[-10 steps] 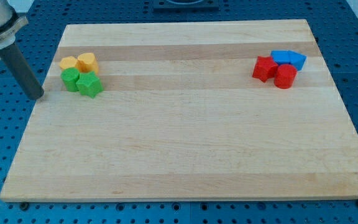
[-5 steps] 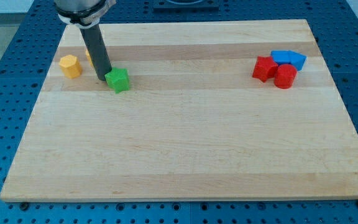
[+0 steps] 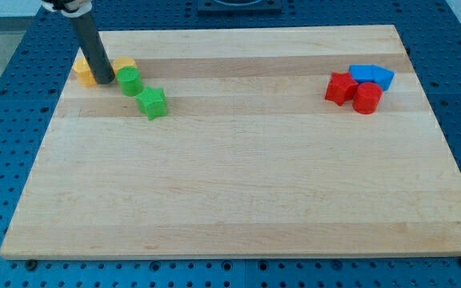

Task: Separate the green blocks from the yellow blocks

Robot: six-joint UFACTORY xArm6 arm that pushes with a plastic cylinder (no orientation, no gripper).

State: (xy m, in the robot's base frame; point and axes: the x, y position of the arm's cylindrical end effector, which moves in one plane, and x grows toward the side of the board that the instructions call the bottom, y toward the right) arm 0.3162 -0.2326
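My tip (image 3: pixel 104 82) rests on the board at the view's upper left. It stands between a yellow block (image 3: pixel 83 72) on its left and a green round block (image 3: pixel 129 81) on its right. A second yellow block (image 3: pixel 123 64) peeks out just above the green round one, touching it. A green star-shaped block (image 3: pixel 152 103) lies a little lower and to the right, right up against the green round block. The rod hides part of the left yellow block.
A cluster of two red blocks (image 3: pixel 342 88) (image 3: pixel 366 98) and two blue blocks (image 3: pixel 372 76) sits at the view's upper right. The wooden board (image 3: pixel 238 192) lies on a blue perforated table.
The rod has moved left, from beside the green star to between the left yellow block and the green round block. The green round block and second yellow block now show.
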